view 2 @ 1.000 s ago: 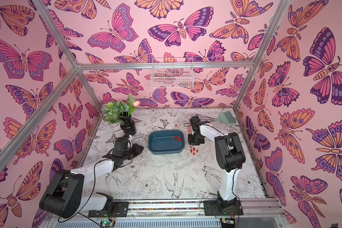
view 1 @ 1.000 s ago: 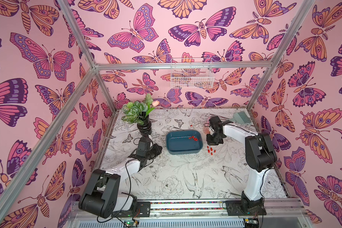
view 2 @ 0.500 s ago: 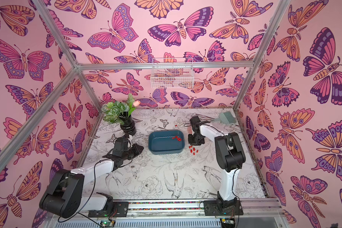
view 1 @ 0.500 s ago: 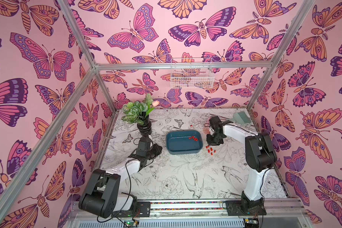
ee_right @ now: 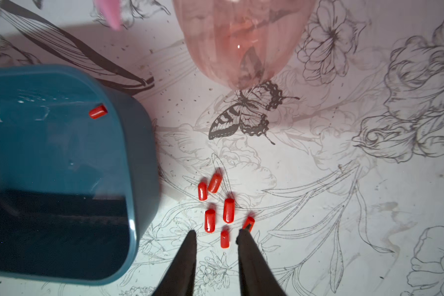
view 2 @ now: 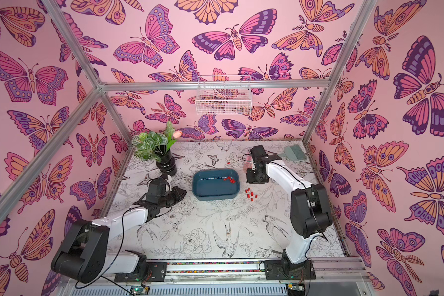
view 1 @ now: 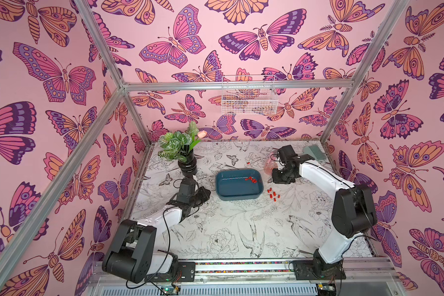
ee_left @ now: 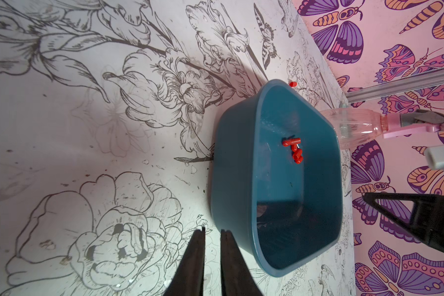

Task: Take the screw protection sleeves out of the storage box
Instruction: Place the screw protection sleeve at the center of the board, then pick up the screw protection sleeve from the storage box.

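— Lying where, the red cylindrical screw protection sleeves [ee_right: 228,210]?
— Some on the printed table [ee_right: 344,205], some inside the glossy teal storage box [ee_right: 144,153]. Near the table ones, right gripper [ee_right: 217,233] is open; left gripper [ee_left: 212,230] barely open, empty.

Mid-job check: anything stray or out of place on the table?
One sleeve lies alone on the table behind the box, well apart from the pile laid out beside the box. It looks like a stray. Nothing else seems spilled or tipped.
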### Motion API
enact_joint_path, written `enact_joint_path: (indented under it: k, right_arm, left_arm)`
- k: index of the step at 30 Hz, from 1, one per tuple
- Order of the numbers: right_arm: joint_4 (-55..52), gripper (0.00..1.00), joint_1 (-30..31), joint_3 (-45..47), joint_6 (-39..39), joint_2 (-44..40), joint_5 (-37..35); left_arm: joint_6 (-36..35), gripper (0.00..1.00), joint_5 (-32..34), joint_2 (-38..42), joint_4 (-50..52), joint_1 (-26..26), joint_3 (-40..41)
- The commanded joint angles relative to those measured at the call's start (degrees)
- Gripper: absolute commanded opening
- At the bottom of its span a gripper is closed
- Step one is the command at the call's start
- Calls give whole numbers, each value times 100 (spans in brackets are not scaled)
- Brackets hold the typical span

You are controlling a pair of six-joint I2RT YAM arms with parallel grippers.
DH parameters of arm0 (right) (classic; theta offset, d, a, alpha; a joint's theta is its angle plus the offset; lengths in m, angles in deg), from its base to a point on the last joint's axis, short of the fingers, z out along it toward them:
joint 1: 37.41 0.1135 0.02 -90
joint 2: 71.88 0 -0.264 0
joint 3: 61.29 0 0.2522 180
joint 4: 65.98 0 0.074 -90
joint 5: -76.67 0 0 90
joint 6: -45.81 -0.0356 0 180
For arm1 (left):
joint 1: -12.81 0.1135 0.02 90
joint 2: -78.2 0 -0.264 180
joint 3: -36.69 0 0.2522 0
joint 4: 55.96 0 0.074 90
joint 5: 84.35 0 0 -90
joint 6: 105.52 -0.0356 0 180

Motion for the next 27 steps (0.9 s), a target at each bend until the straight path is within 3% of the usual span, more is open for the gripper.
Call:
enact_joint_path:
  k: [1,15,27]
  right_arm:
    - [-214,32,180,35,47,-306,5]
    - [-246,32,1102,-823,-35,-19,-166]
    - [260,34,1433,-1423,-234,1276,-230]
  left_arm:
    - [-2,18,-36,-51,-16,57,-17]
    - [-1,17,-31,-5,-13,57,9]
    - [-47,18,-86,-25,-50,52,-9]
